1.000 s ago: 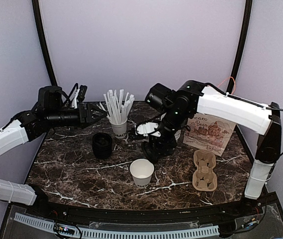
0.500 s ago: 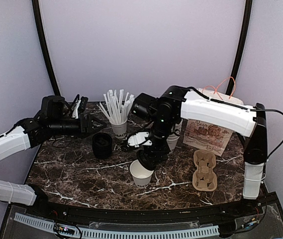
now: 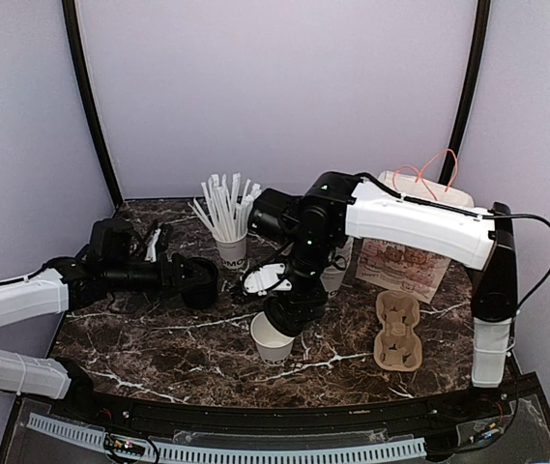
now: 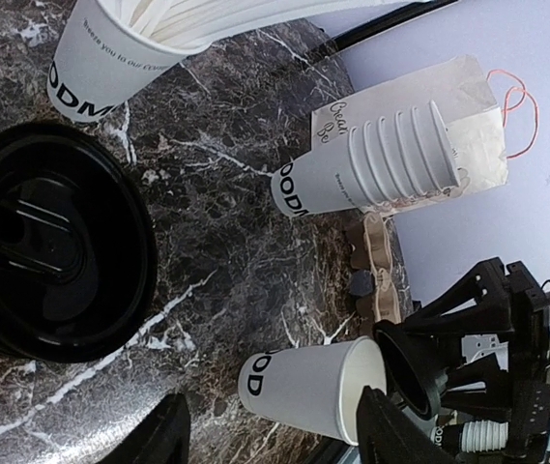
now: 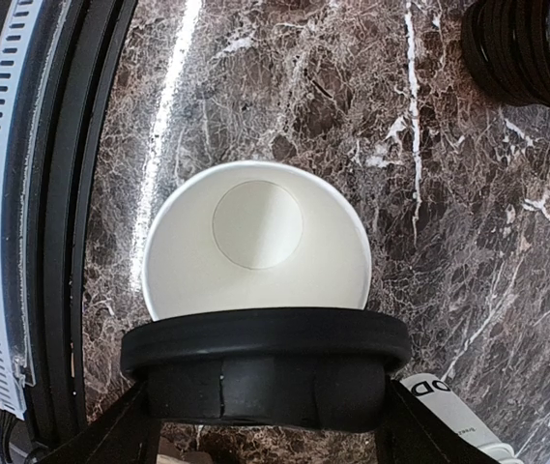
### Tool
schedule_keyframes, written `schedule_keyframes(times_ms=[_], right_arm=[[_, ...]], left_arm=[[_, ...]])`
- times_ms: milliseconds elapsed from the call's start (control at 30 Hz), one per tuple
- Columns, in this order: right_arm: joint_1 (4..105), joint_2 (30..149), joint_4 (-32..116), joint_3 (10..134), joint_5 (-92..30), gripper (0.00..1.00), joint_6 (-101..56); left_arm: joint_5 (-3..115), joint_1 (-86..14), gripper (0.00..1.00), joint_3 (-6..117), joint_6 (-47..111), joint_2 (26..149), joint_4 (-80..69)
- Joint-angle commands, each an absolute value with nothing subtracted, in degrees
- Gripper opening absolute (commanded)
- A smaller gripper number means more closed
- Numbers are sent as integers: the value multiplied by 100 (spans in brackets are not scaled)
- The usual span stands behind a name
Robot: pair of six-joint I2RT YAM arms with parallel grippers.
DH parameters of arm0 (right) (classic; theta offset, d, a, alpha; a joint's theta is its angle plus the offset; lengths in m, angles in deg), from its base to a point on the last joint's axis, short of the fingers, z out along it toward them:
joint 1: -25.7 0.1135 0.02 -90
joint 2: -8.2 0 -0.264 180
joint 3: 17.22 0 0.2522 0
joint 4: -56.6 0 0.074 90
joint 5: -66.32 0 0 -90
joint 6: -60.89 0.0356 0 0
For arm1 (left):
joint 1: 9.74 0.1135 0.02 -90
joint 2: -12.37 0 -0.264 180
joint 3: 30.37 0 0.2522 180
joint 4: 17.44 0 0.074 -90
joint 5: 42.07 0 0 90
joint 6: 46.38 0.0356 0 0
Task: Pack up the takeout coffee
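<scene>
Right fingers (image 5: 125, 435) clench the black lid (image 5: 265, 340) above the open cup (image 5: 255, 242) on the desk (image 5: 284, 87). Lid sits off-centre; I judge pressing may tip it. Left fingers (image 4: 154, 440) partly open.

the cup (image 3: 273, 340) stands front-centre on the table (image 3: 139, 338), with a lid (image 5: 265, 338) at its rim in the right gripper (image 3: 287, 314). the lid stack (image 3: 199, 282) is behind-left, the straw cup (image 3: 231, 249) behind that. the carrier (image 3: 397, 332) is to the right, the bag (image 3: 405, 256) behind it, the cup stack (image 4: 381, 169) between straw cup and bag.
</scene>
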State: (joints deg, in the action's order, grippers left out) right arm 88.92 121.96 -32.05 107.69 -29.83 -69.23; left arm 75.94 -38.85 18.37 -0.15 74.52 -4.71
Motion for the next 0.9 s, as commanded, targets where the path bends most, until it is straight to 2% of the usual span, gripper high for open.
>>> schedule_keyframes(times_ms=[0, 133, 400, 733, 867], right_arm=[[8995, 12306, -3213, 10948, -2912, 76, -6917], [9005, 12331, -3174, 10957, -2836, 77, -6877], [9054, 12345, -3151, 10966, -2766, 78, -6876], [9167, 12319, -3112, 10927, -2610, 80, -6901], [9199, 12325, -3093, 10913, -2571, 80, -6901]], left_arm=[[7884, -3857, 62, 1167, -553, 7607, -1769], [7972, -3943, 60, 853, -734, 7765, -2148], [8011, -4481, 55, 1095, -588, 8488, -2047], [8219, -5389, 44, 1360, -945, 9752, -3092], [8295, -5499, 43, 1452, -1054, 10065, -3387]])
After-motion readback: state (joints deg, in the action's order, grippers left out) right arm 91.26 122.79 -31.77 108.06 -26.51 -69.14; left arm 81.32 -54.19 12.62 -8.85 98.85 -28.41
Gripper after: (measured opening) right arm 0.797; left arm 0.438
